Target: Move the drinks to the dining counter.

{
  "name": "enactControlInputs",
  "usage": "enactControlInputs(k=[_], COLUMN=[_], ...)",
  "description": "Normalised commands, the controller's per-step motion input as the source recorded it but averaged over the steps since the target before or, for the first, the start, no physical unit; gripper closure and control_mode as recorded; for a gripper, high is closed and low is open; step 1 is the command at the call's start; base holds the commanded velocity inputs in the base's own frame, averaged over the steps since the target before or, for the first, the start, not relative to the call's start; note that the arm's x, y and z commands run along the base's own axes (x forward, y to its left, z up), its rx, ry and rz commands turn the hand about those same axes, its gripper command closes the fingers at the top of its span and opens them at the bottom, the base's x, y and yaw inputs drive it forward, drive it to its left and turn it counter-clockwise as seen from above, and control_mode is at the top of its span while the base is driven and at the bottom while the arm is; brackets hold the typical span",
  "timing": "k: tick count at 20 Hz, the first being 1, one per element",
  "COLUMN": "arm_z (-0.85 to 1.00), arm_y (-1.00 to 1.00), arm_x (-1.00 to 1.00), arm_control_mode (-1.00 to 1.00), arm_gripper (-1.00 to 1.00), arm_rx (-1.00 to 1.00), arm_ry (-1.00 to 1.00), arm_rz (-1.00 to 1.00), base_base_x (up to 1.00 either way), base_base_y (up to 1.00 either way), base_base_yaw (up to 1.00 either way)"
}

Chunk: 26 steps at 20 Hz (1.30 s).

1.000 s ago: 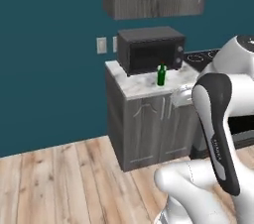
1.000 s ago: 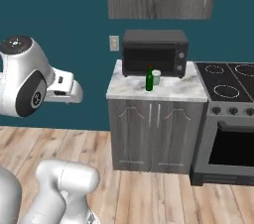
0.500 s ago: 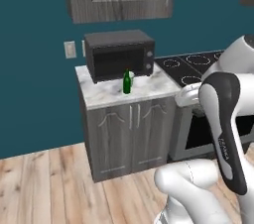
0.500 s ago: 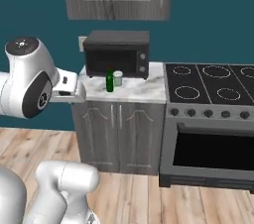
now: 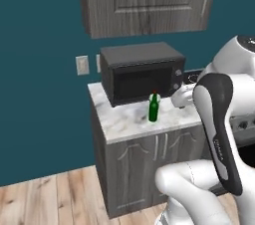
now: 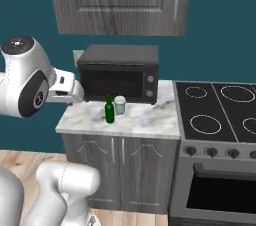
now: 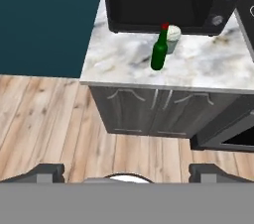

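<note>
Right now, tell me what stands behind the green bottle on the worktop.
Behind the green bottle stands a small white cup, and behind both the black microwave. The bottle covers part of the cup in the hand view.

Small marble worktop (image 6: 145,120) w/ black microwave (image 6: 120,72), green bottle (image 6: 109,109) (upright), white cup (image 6: 120,105) beside.

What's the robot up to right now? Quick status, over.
Tool open, empty, well short of worktop. Green bottle upright before microwave. White cup right beside it.

Bottle and cup on the worktop

The bottle (image 6: 109,110) stands before the microwave (image 6: 120,73), the cup (image 6: 120,105) just beside it; the stove (image 6: 220,115) is right of the worktop (image 6: 145,120).
</note>
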Motion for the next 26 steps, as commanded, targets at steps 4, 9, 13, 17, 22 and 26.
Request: enactControlInputs(k=[4,9,13,17,22,26], arm_z=[0.0,0.0,0.0,0.0,0.0,0.0], arm_y=[0.0,0.0,0.0,0.0,0.0,0.0], arm_x=[0.0,0.0,0.0,0.0,0.0,0.0], arm_control_mode=[1.0,1.0,1.0,1.0,1.0,1.0], arm_gripper=[-1.0,-1.0,-1.0,-1.0,-1.0,-1.0], arm_rx=[0.0,0.0,0.0,0.0,0.0,0.0], arm_ry=[0.0,0.0,0.0,0.0,0.0,0.0], arm_rz=[0.0,0.0,0.0,0.0,0.0,0.0], base_base_x=[0.13,0.57,0.76,0.65,0.11,0.2], base_base_y=[-0.67,0.16,0.12,-0.14,0.04,0.0], base_base_yaw=[0.0,0.0,0.0,0.05,0.12,0.28])
